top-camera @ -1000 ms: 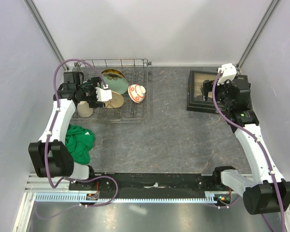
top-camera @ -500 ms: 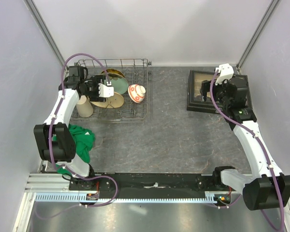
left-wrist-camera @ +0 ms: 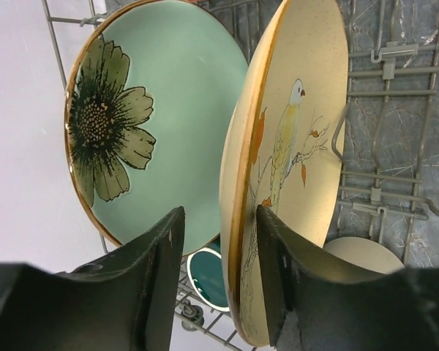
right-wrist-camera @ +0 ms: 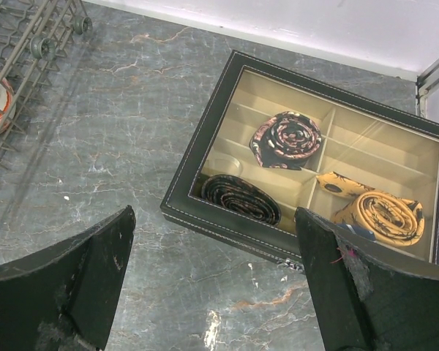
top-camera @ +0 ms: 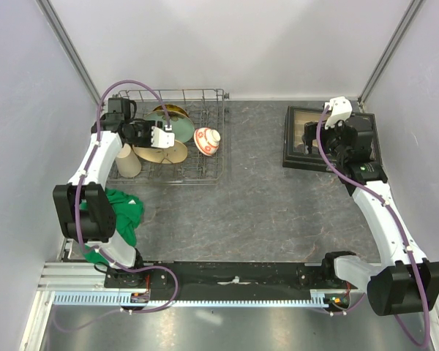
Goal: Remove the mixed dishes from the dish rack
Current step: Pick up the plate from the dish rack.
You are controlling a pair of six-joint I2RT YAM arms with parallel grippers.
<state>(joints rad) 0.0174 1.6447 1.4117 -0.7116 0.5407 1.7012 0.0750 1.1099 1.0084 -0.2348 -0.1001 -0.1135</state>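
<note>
The grey wire dish rack (top-camera: 205, 172) stands at the back left. In it a pale green plate (left-wrist-camera: 161, 124) with a flower and a cream plate with a bird (left-wrist-camera: 293, 161) stand on edge. A yellow-gold dish (top-camera: 171, 110), a beige cup (top-camera: 129, 162) and a red-and-white bowl (top-camera: 207, 140) are there too. A dark green mug (left-wrist-camera: 205, 281) shows below the plates. My left gripper (left-wrist-camera: 219, 278) straddles the cream plate's rim: one finger lies at its bird face, the other stands off its back with a gap. My right gripper (right-wrist-camera: 216, 278) hangs wide open over the table, holding nothing.
A dark-framed box (right-wrist-camera: 314, 161) with rolled ties sits at the back right, just beyond the right gripper. A green cloth (top-camera: 121, 212) lies in front of the rack by the left arm. Grey walls close in the table on both sides.
My left gripper has moved deeper into the rack and its jaws have narrowed around the cream plate's rim. The right arm has barely shifted.
</note>
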